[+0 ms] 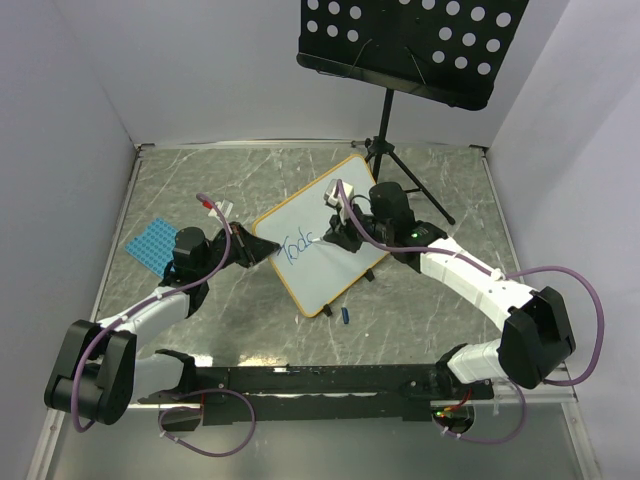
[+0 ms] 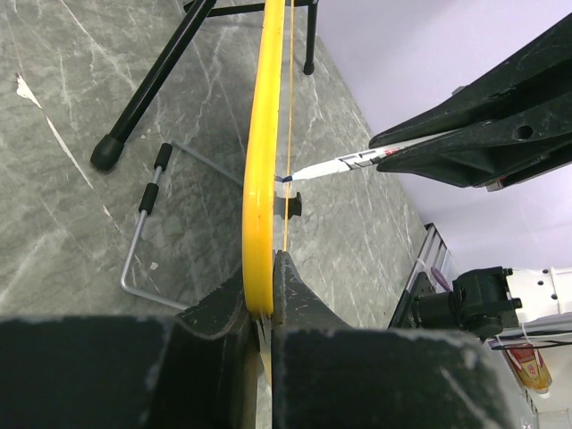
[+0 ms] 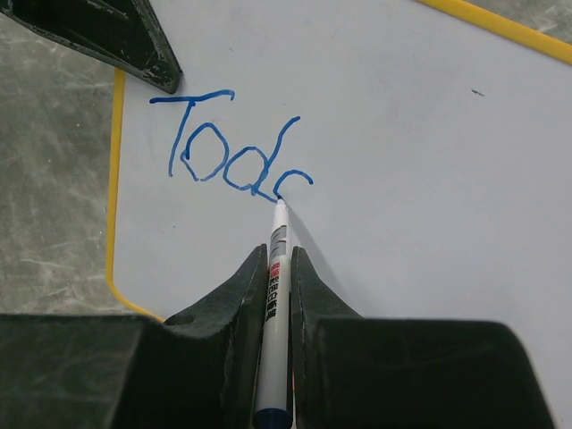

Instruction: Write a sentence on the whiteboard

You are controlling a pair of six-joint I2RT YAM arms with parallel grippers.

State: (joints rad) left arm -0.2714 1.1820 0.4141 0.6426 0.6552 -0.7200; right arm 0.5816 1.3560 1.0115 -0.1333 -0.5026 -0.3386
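Note:
The whiteboard (image 1: 322, 278), white with an orange-yellow frame, stands tilted at mid-table. My left gripper (image 1: 252, 246) is shut on its left edge; the left wrist view shows the yellow frame (image 2: 261, 161) pinched between the jaws of that gripper (image 2: 268, 268). My right gripper (image 3: 279, 259) is shut on a white marker (image 3: 275, 295). The marker's blue tip touches the board at the end of the sentence (image 3: 228, 147), which reads "Todc" in blue. From above, the right gripper (image 1: 332, 238) hovers over the board beside the sentence (image 1: 298, 245).
A black perforated music stand (image 1: 410, 40) rises at the back, its tripod legs (image 1: 410, 185) just behind the board. A blue dotted mat (image 1: 150, 245) lies at the left. A small blue cap (image 1: 345, 316) lies below the board. A wire prop (image 2: 143, 232) sits behind it.

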